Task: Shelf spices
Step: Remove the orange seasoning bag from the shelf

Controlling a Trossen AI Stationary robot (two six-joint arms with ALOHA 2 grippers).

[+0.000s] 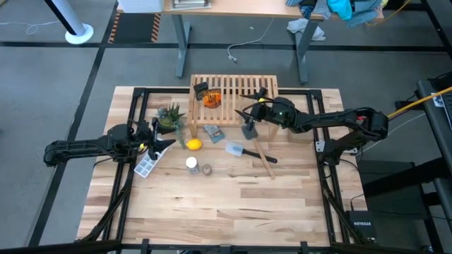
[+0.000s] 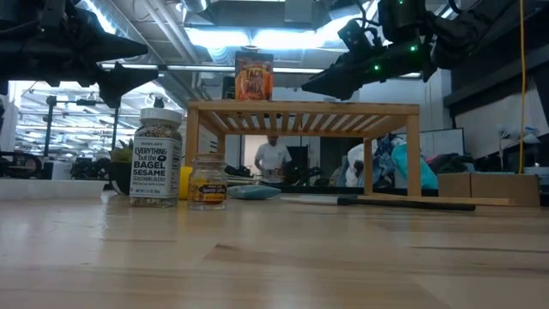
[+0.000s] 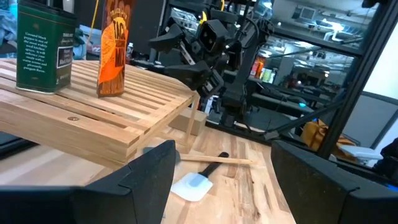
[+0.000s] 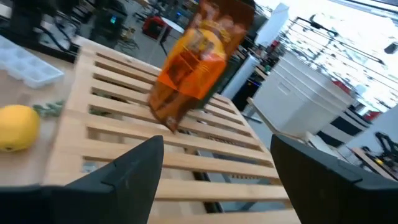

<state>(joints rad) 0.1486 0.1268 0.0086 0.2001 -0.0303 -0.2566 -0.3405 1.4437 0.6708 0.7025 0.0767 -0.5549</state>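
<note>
Right gripper: we see the right gripper (image 1: 247, 113) in the upper middle of the high view, over the right part of the shelf (image 1: 244, 86); its fingers (image 4: 130, 171) stand well apart and we see nothing between them.
Orange spice against those fingers: in the right wrist view the orange spice (image 4: 199, 59) sits in the upper middle of the frame on the slats, beyond the fingertips and clear of them.
Left gripper: we find the left gripper (image 1: 164, 141) at the left of the high view, above the tabletop (image 1: 226, 204) near the ice tray (image 1: 146, 166); its fingers (image 3: 146, 177) are partly open and empty.
Spices on the shelf, counted: two. The orange one (image 1: 212, 99) and the black square tin (image 1: 201, 89) stand at the left end of the shelf, close together, upper middle of the high view.
Spices on the table, counted: two. The white-capped jar (image 1: 191, 164) and the tiny glass jar (image 1: 207, 169) stand side by side in the middle of the high view, below the lemon (image 1: 193, 145); in the low view they stand at left, the white-capped jar (image 2: 156, 159) just left of the glass jar (image 2: 208, 182).
Shelf, counted: one.
Other things, counted: one lemon, two spatulas (image 1: 244, 151), one small potted plant (image 1: 169, 115), one ice tray.
Background: we see one person (image 2: 273, 157) far off in the low view, under the shelf top.
</note>
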